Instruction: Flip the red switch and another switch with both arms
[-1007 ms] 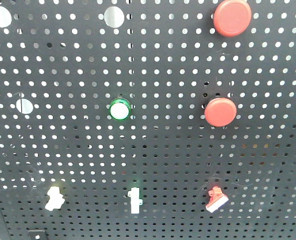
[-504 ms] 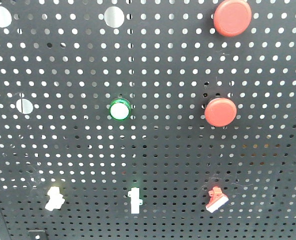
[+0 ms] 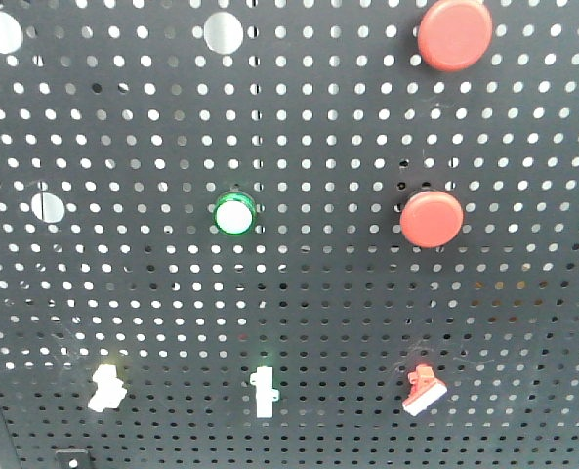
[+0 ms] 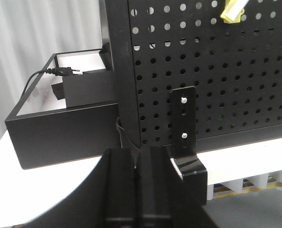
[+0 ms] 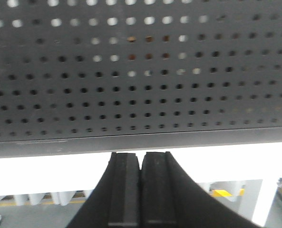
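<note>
Both grippers, left [image 4: 137, 190] and right [image 5: 141, 190], were closed, empty, low under the board. Red switch [image 3: 424, 390] sat bottom right, cream switch [image 3: 105, 387] bottom left; risk: hitting the middle toggle [image 3: 264, 393].

The front-facing camera looks square and close onto the black pegboard [image 3: 299, 293], filling its frame. The left wrist camera looks past its closed left gripper [image 4: 140, 185] at the pegboard's lower left corner from farther back. The right wrist camera, over the closed right gripper [image 5: 141, 190], faces the board's bottom edge closely.
</note>
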`<state>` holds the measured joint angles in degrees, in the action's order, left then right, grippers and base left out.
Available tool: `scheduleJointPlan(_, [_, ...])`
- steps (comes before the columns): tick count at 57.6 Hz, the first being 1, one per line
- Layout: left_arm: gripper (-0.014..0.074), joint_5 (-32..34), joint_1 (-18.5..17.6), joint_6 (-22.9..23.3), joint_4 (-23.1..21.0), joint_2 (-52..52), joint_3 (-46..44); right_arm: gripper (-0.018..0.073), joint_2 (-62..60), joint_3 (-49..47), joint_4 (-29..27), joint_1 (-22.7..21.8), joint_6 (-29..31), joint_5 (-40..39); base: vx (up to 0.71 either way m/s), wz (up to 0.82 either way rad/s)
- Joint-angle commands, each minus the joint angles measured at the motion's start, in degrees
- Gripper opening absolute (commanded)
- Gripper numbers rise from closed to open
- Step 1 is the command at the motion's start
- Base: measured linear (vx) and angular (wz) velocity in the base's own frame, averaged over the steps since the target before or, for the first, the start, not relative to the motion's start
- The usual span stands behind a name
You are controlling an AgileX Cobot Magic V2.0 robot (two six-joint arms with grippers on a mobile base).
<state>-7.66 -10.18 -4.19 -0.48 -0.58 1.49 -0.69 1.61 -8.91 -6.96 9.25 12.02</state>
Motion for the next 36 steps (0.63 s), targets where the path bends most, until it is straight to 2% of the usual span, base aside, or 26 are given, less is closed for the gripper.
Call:
scheduleJointPlan(1, [0.0003, 4.32, -0.09, 0.55, -0.35, -0.50, 1.13, -0.0001, -0.70, 0.46, -0.03, -0.60, 0.20, -5.26, 0.00, -0.01])
scheduleJointPlan(36, [0.0003, 4.32, -0.09, 0.55, -0.35, -0.50, 1.13, -0.0001, -0.64, 0.51, -0.03, -0.60, 0.18, -5.07, 0.00, 0.00])
